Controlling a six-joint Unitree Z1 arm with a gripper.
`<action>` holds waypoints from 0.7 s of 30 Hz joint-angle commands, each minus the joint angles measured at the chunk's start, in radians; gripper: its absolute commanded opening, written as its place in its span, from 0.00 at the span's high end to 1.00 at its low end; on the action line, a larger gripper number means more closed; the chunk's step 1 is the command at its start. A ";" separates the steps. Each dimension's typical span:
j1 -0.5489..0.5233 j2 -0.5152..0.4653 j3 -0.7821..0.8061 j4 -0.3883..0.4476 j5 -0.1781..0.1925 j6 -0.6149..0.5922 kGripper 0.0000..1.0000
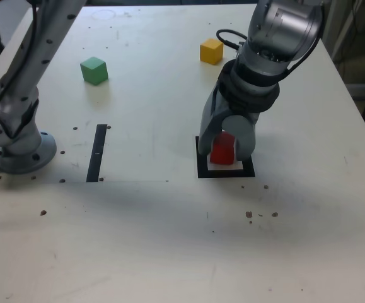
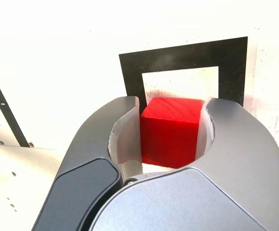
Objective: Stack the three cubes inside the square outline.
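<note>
Here the gripper (image 2: pixel 170 132) is clamping the red cube (image 2: pixel 170 132) between both jaws, hanging directly over the square outline's (image 2: pixel 132 72) pale centre (straight down lies the spot).

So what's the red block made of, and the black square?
The red cube looks like painted wood: faint grain lines show on its matte top. The square outline looks like flat black tape or paint on the table; hard to tell which.

Red cube (image 2: pixel 170 130) looks wooden (faint grain), claw (image 2: pixel 170 139) smooth.
</note>
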 commanded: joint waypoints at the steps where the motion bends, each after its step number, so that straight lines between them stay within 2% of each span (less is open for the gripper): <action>1: 0.000 0.006 0.004 0.006 0.001 0.005 0.51; 6: 0.006 0.017 0.011 0.005 -0.002 0.037 0.34; 9: 0.008 0.014 0.007 0.010 -0.002 0.053 0.16; 12: 0.009 0.004 0.004 0.019 0.000 0.058 0.03; 17: 0.010 -0.019 0.000 0.032 0.005 0.058 0.00; 21: 0.010 -0.058 0.002 0.066 0.027 0.060 0.00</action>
